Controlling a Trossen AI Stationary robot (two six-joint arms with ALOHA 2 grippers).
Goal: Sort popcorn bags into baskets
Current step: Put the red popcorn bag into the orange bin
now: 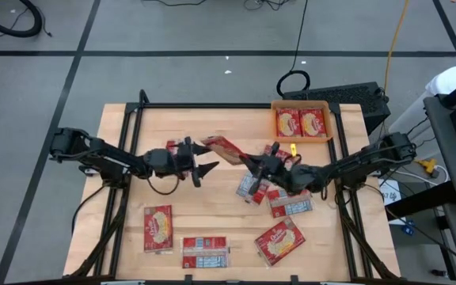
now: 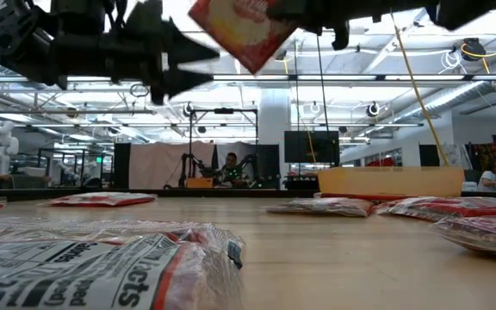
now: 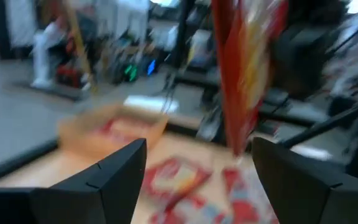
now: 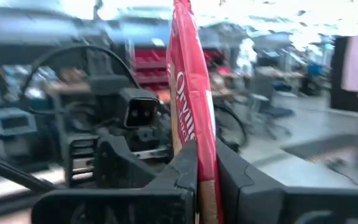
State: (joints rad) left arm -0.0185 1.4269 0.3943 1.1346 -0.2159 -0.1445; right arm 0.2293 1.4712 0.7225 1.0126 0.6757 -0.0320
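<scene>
A red popcorn bag (image 1: 222, 147) is hanging in the air above the middle of the wooden surface (image 1: 125, 206), pinched by one edge in the right gripper (image 1: 253, 162), whose fingers (image 4: 185, 168) are pressing tight on both faces of the packet. The left gripper (image 1: 207, 167) is hovering just beside the bag's free end, fingers (image 3: 114, 171) spread wide and holding nothing. The orange basket (image 1: 328, 120), with two packets lying in it, is sitting at the far right corner. Other bags are lying scattered near the right arm and along the near edge. To pass this one well, the right arm is likely needing a firm pinch, a steady hold in the air, and a release once the left gripper has pinched the free end.
</scene>
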